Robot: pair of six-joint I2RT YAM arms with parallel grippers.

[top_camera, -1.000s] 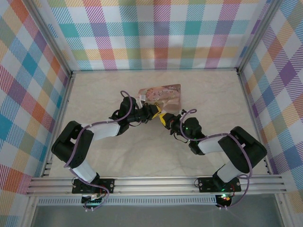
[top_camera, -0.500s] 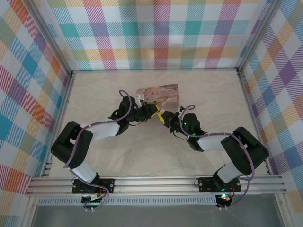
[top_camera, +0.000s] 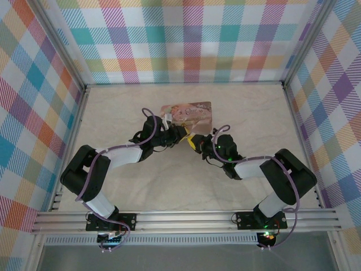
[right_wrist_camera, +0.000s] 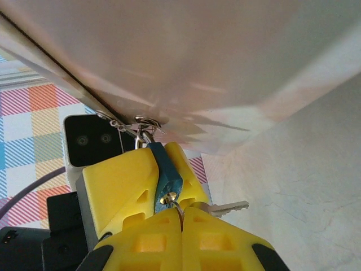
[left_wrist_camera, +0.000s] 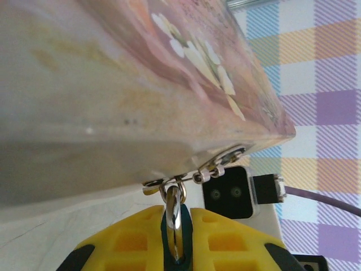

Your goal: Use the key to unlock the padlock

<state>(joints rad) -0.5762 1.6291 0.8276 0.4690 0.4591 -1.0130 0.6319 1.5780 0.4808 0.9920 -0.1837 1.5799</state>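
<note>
The padlock (left_wrist_camera: 174, 228), a blue body with a silver shackle, hangs from the hasp on the pink tin (left_wrist_camera: 113, 84). My left gripper (left_wrist_camera: 175, 215) is shut on the padlock's body. In the right wrist view the padlock (right_wrist_camera: 168, 178) shows its brass keyhole, and the thin key (right_wrist_camera: 178, 209) is in that keyhole. My right gripper (right_wrist_camera: 181, 219) is shut on the key just below the lock. From above, the left gripper (top_camera: 183, 135) and right gripper (top_camera: 197, 143) meet tip to tip at the tin's near edge.
A spare silver key (right_wrist_camera: 228, 208) sticks out sideways from the ring by my right fingers. The pink tin (top_camera: 189, 113) lies mid-table, tilted up at its front. Checked walls enclose the table on three sides.
The tin and both gripper tips have drifted slightly to the left. The right wrist has moved only slightly with them. Both grips are unchanged.
</note>
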